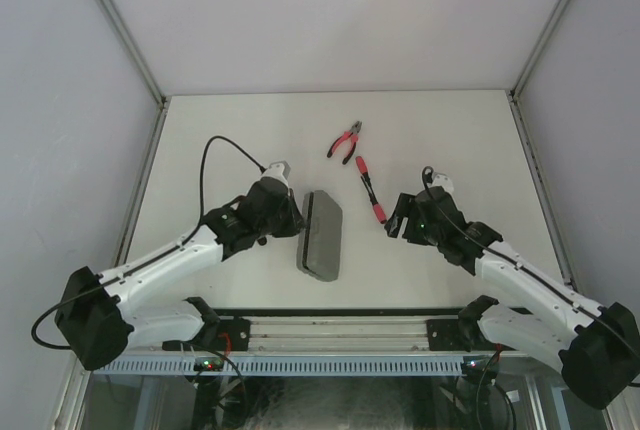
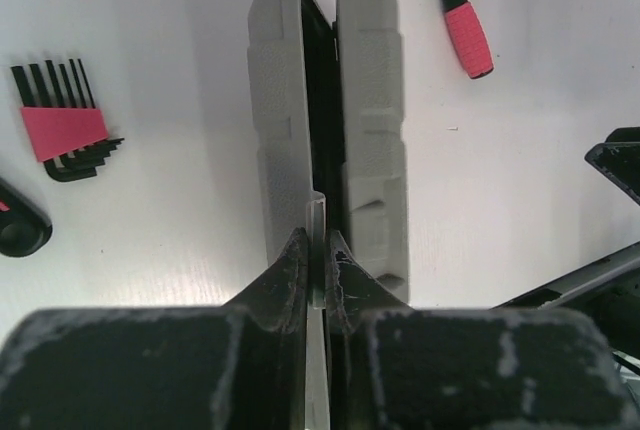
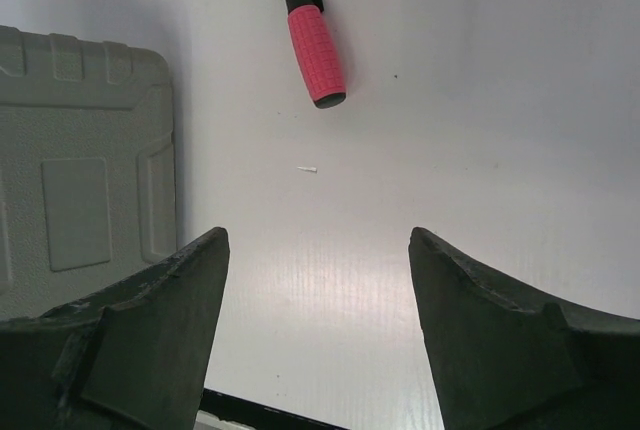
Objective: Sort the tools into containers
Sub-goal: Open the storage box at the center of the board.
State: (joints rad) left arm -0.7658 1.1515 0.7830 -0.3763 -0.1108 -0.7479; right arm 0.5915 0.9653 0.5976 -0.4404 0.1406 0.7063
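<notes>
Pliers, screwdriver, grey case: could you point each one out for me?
Pliers (image 1: 346, 141), top view, where the two red handles meet.
Screwdriver (image 3: 316, 55), right wrist view, on its red handle.
Grey case (image 1: 320, 235), top view, middle of its outer shell.

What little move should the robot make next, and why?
Probably the left gripper, shut on an edge of the grey case, should swing that half open: the case is only slightly ajar, while the screwdriver and pliers lie outside on the table.
</notes>
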